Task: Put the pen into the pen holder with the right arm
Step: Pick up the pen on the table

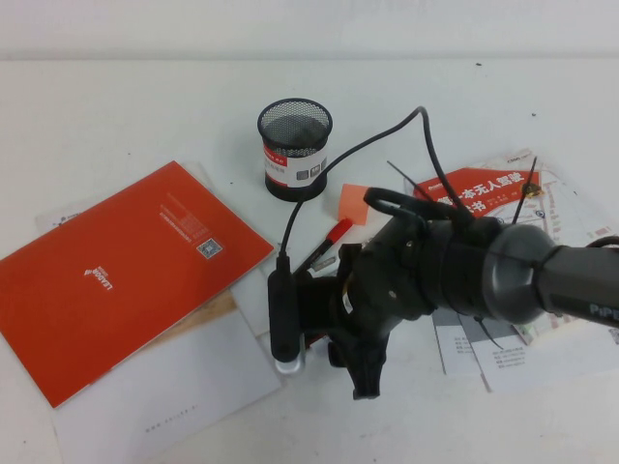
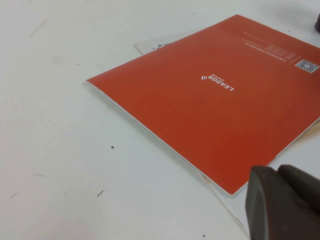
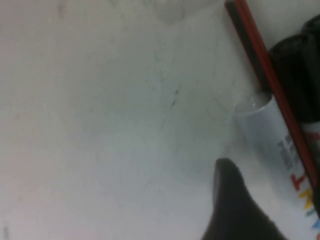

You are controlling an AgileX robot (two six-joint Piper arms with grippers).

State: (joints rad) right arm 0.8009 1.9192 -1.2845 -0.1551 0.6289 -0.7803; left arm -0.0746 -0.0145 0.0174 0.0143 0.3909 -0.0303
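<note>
Hovering right gripper [image 3: 235,200] beside white pen [image 3: 280,145]; fingers' state unclear; left gripper [image 2: 282,205] parked.

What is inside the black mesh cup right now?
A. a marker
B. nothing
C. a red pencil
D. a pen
B. In the high view the pen holder shows only bare mesh inside, with nothing sticking out. The right gripper is low over the table in front of it. The left gripper hangs by the orange booklet.
</note>
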